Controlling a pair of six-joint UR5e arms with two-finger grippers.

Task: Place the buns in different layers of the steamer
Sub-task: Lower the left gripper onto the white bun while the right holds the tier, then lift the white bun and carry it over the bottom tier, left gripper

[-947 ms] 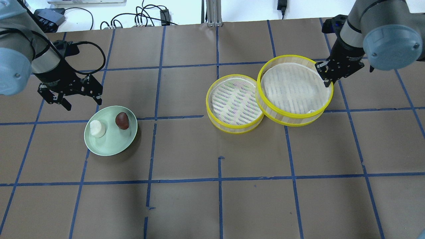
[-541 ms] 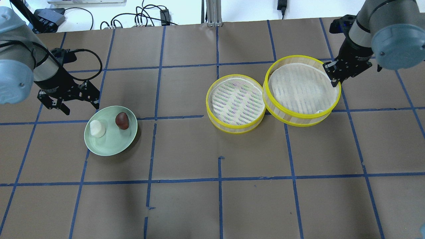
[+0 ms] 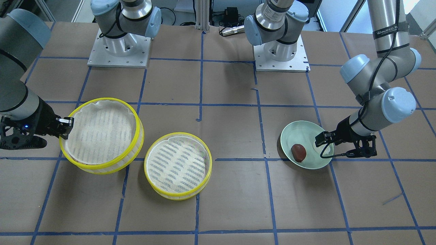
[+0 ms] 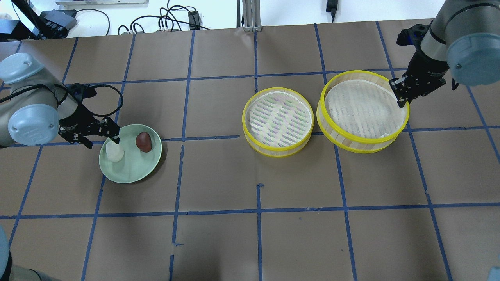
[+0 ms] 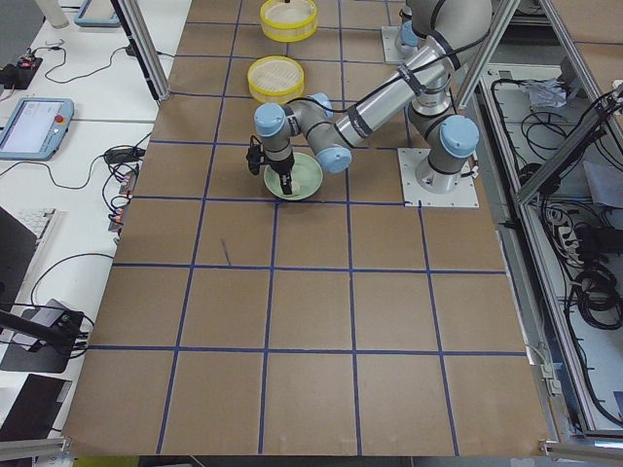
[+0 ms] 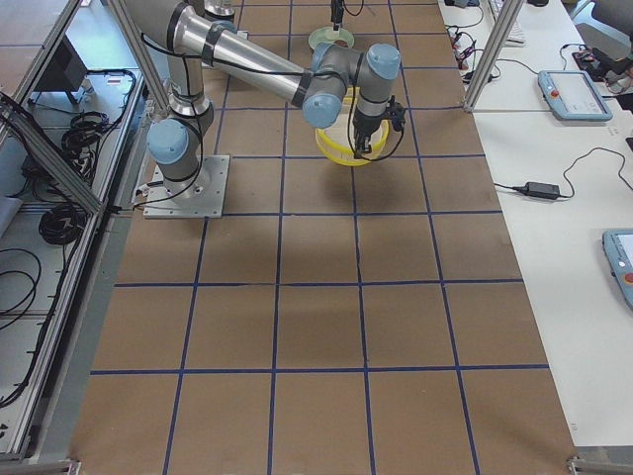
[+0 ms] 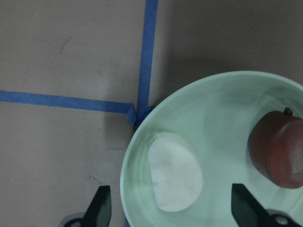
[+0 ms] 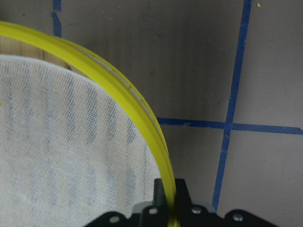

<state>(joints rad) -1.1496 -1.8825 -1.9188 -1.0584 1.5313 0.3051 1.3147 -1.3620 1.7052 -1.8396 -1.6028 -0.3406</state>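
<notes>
Hovering our splayed left gripper (image 4: 100, 142) over the smooth white bun (image 4: 114, 151) on the pale green plate (image 4: 133, 175), dark reddish-brown bun (image 4: 143, 141) beside it. Our right gripper (image 4: 400, 102) pinches the rim of one yellow-rimmed steamer tier (image 4: 363, 146). It and its twin tier (image 4: 278, 150) sit empty, so we have zero buns placed.

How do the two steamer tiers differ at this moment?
The held tier has its rim clamped by the right tool; the free tier stands alone, untouched. The held tier's cloth looks pale with faint stripes; the free tier's shows darker stripes. Both have yellow rims, pale slatted walls, and are empty.
</notes>
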